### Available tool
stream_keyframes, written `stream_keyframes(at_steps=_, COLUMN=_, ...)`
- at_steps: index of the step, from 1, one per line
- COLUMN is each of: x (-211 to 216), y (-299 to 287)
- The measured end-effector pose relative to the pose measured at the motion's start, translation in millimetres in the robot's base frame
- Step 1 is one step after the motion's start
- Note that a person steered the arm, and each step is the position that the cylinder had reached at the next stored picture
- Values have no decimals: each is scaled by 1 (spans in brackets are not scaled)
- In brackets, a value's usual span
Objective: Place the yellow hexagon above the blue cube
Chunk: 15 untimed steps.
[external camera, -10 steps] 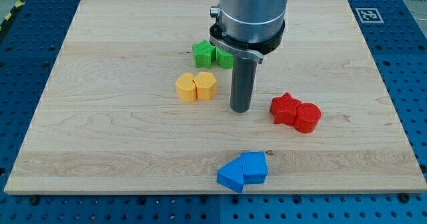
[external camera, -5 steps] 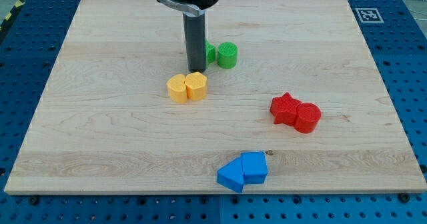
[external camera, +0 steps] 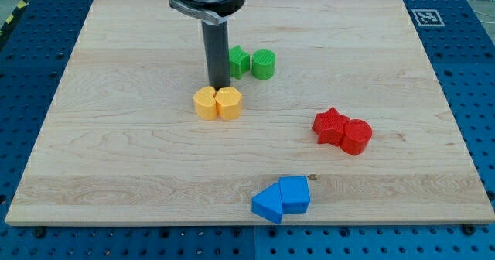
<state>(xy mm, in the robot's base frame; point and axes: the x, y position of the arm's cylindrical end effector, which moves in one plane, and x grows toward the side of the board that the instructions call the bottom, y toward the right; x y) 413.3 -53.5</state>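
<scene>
Standing at the upper edge of the yellow pair, the rod's tip (external camera: 217,87) sits right where the two yellow blocks meet, touching or all but touching them. There are no jaws to spread or close here; the arm ends in a plain rod that can only shove. The yellow hexagon (external camera: 230,103) is the right-hand piece of the pair, pressed against a second yellow block (external camera: 205,104) on its left. The blue cube (external camera: 295,195) lies well apart, near the board's bottom edge, touching a blue wedge-like block (external camera: 267,204).

The main risk is the seam: a push downward from this spot would likely drive both yellow blocks together, or split them and send the hexagon off to one side. Contact off the hexagon's centre could also spin it away from the tip. A long push that overshoots could knock the blue cube itself. The green blocks (external camera: 250,62) just behind the rod could be clipped if the arm swings round, while the red pair (external camera: 343,130) sits close to the right of a path toward the cube
</scene>
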Motion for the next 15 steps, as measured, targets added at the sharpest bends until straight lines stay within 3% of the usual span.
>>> stream_keyframes(at_steps=6, x=34, y=-6)
stream_keyframes(at_steps=14, x=83, y=55)
stream_keyframes(at_steps=15, x=81, y=29)
